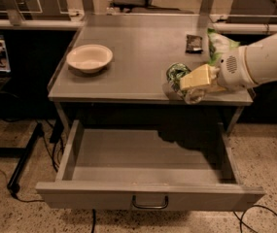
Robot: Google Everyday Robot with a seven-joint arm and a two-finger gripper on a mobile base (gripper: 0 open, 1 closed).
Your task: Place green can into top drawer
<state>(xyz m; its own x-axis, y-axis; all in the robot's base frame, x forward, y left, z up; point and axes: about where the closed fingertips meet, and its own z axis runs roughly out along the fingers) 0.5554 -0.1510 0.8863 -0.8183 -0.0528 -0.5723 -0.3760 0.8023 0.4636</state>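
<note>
Gripping the green can (176, 73), the pincer (190, 80) sits closed at the desk's (143, 57) front-right edge, with the top drawer (104, 198) open below.

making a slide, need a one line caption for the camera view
Robot gripper at the green can near the table's front right edge, top drawer open below, bowl at left.

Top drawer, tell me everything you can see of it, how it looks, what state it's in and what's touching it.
The top drawer is a wide, shallow grey tray, metal by its look, standing open towards the camera under the table. Its flat front panel carries a small dark bar handle at the centre. Nothing shows inside; shadow covers its back right part. Nothing touches it. The gripper is higher up, holding the green can above the table's front right edge.
</note>
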